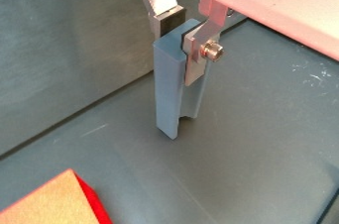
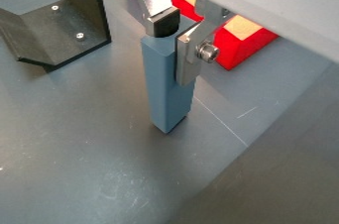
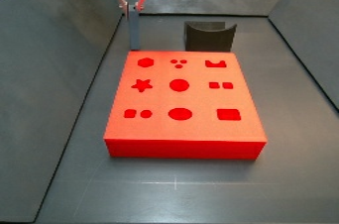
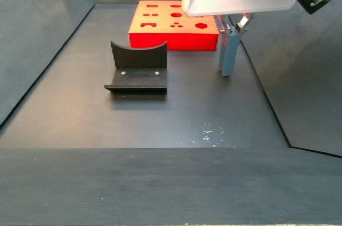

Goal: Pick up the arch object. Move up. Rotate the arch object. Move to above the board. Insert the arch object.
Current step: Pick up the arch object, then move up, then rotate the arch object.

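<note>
1. Your gripper [image 2: 176,32] stands beside the board [image 3: 185,134], fingers [image 1: 201,52] clamped on the arch's [image 2: 169,84] top.
2. Arch upright, apparently resting on the surface [image 4: 160,120]; gripping its top leaves room for lifting and rotating.

From both wrist views we look steeply down, close on the silver-fingered gripper [image 1: 181,32] [image 2: 181,32], while both side views face the bright red-orange rectangular board [image 3: 185,104] [image 4: 171,26] from opposite ends, high and farther back.
</note>
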Tool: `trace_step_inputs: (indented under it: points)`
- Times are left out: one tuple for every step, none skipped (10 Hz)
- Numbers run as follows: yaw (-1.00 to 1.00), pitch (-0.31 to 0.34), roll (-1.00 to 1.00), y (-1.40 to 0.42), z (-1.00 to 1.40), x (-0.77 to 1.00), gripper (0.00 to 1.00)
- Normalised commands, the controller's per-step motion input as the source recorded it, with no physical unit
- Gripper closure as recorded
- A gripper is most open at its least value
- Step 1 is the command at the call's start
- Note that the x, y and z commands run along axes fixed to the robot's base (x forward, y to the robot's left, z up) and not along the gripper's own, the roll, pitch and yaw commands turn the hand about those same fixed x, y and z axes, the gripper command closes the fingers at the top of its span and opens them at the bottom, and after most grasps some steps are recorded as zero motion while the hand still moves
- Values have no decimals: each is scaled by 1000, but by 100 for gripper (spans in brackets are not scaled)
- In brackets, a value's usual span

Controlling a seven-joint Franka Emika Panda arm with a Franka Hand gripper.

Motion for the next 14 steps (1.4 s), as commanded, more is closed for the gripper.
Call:
trace_step_inputs:
  points:
    - [0, 0, 0, 0, 0, 0, 100]
    - [0, 0, 0, 0, 0, 0, 100]
    - [0, 0, 0, 0, 0, 0, 100]
    - [0, 0, 0, 0, 0, 0, 100]
    - [0, 0, 0, 0, 833, 0, 100]
    - [3, -1, 0, -62, 827, 21, 100]
    - [8, 23, 3, -52, 727, 3, 100]
    - [11, 33, 12, -30, 544, -1, 100]
    - [10, 39, 20, -22, 387, -3, 100]
    - [9, 46, 28, -14, 225, -1, 100]
    - [0, 0, 0, 139, 1000, 440, 100]
    - [-2, 5, 3, 147, 1000, 457, 100]
    - [-13, 76, -4, 132, 1000, 379, 100]
    - [-20, 81, -4, 119, 1000, 321, 100]
